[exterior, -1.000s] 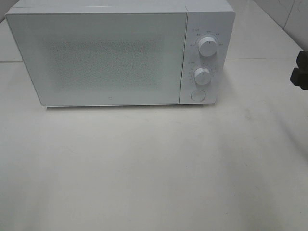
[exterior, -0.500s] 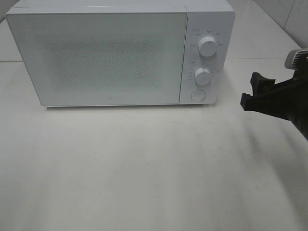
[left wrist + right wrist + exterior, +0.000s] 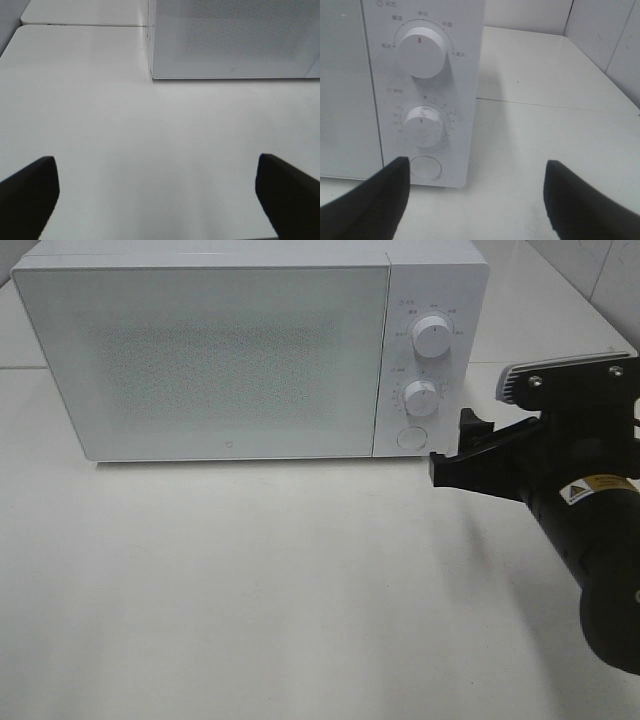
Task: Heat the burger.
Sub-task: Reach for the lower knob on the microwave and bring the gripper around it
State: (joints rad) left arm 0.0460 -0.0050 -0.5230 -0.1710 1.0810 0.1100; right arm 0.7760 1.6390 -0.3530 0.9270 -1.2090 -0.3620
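Right end effector (image 3: 453,447), jaws apart and empty, hangs just beside the round button (image 3: 410,438) on the microwave (image 3: 230,360). A misaimed push could knock the lower knob (image 3: 421,397) or shove the microwave back along the desk (image 3: 250,590). Left end effector (image 3: 156,165) is also spread and empty. The burger is in no view; it may sit behind the closed door, but I cannot tell.

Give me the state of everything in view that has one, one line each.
Microwave door: shut.
Upper knob: red mark at the middle of its scale.
Lower knob: setting unclear.
Left gripper: fingers open, empty.
Right gripper: fingers open, empty.
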